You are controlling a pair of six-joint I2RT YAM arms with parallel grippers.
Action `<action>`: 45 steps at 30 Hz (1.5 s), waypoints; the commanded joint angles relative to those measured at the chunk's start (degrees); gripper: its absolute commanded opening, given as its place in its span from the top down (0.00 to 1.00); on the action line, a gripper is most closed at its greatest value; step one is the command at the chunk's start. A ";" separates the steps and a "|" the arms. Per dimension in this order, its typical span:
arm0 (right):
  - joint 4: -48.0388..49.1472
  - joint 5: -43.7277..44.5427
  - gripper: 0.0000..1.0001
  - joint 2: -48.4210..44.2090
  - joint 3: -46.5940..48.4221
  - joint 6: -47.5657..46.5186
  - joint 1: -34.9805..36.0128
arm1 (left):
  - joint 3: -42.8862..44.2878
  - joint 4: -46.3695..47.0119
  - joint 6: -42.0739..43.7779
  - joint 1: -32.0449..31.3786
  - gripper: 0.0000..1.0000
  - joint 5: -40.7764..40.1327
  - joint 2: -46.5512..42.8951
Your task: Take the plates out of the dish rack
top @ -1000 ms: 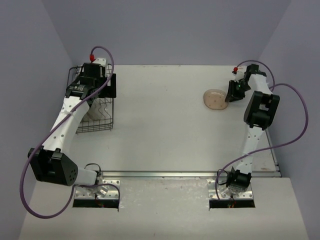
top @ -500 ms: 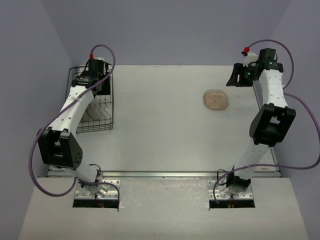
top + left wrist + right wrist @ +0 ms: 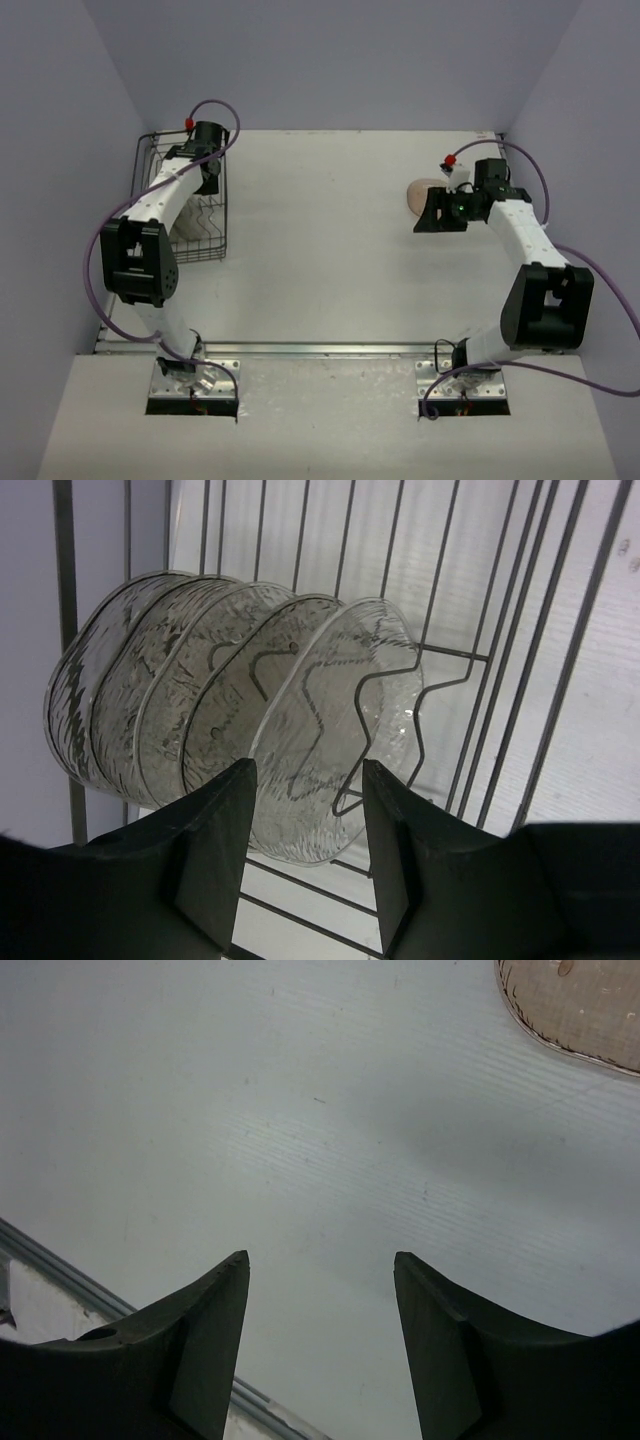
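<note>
Several see-through plates stand on edge in a row inside the black wire dish rack; in the top view they are a pale patch in the rack at the far left. My left gripper is open and empty, its jaws on either side of the lower rim of the nearest plate without touching it; it shows over the rack in the top view. A pale beige-pink plate lies flat on the table at the right, and its edge shows in the right wrist view. My right gripper is open and empty just in front of it.
The white table ends in a metal strip along its near edge. Purple-grey walls close in on the left, far and right sides. Purple cables loop from both arms.
The right gripper rose away from the beige plate to the far right, then swung back to its near side. The left arm moved its elbow forward while its gripper stayed over the rack.
</note>
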 commanded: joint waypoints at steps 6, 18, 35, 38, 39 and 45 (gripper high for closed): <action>4.47 -0.20 0.39 -4.61 -1.82 -0.90 0.51 | 1.93 1.66 -1.00 1.24 0.56 -5.55 -1.47; 5.15 -0.20 0.39 -5.60 -2.74 -0.69 0.64 | 0.68 1.60 -1.08 3.31 0.60 -4.71 1.71; 5.56 -0.90 0.39 -6.18 -2.88 0.18 0.64 | 2.63 1.43 2.37 3.31 1.00 -6.39 -0.80; 5.63 -1.02 0.39 -6.39 -2.74 0.45 0.57 | 5.26 1.14 3.84 3.31 1.00 -7.87 -2.72; 5.69 -1.10 0.39 -6.47 -2.70 0.48 0.63 | 6.88 1.05 4.67 3.31 1.00 -8.57 -3.71; 5.78 -2.83 0.39 -6.54 -1.42 2.29 0.63 | 15.23 1.07 11.53 3.22 1.00 -13.84 -8.65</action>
